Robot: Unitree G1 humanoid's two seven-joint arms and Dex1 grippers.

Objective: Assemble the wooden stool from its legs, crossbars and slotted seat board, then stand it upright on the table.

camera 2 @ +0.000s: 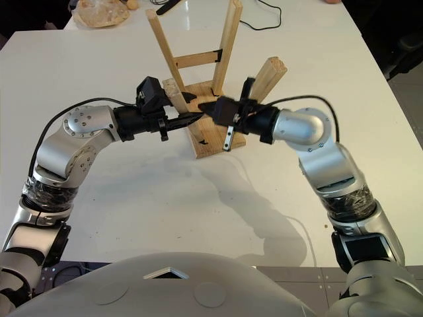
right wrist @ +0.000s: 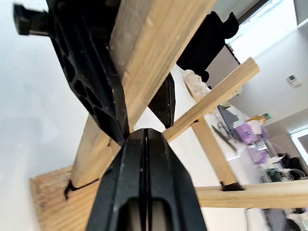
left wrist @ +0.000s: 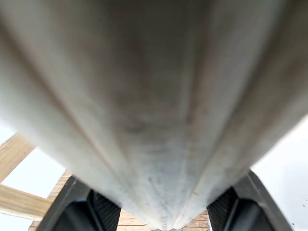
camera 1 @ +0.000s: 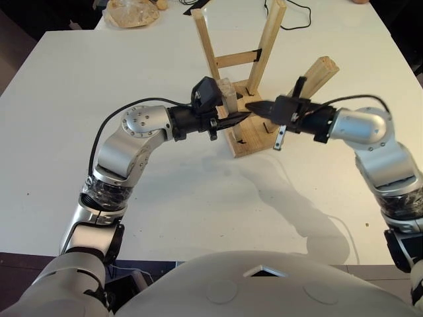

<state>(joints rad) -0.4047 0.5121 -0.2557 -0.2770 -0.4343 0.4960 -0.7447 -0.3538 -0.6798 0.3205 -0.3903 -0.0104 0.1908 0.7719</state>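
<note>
1. Table, white, carries the half-built stool toward its far middle. A crumpled bag and a black cable lie at the far edge.
2. Flat on it lies the seat board, with the legs rising from it.
3. At the board's far end the left far leg and the right far leg stand up. A crossbar joins them partway up.
4. Behind the right arm a tilted leg leans off to the right. Whether it is seated in the board cannot be told.
5. At the board's left side stands the near leg. The right wrist view shows its foot in a slot of the board, which the head views also show.
6. Clamped on the near leg is the left gripper. The right wrist view shows a black finger on each side of the wood. The left wrist view shows the leg close and blurred between two dark fingers.
7. Over the board, the right gripper has its tip just beside the left one. Its own wrist view shows the fingers pressed together along a thin seam, holding nothing.
</note>
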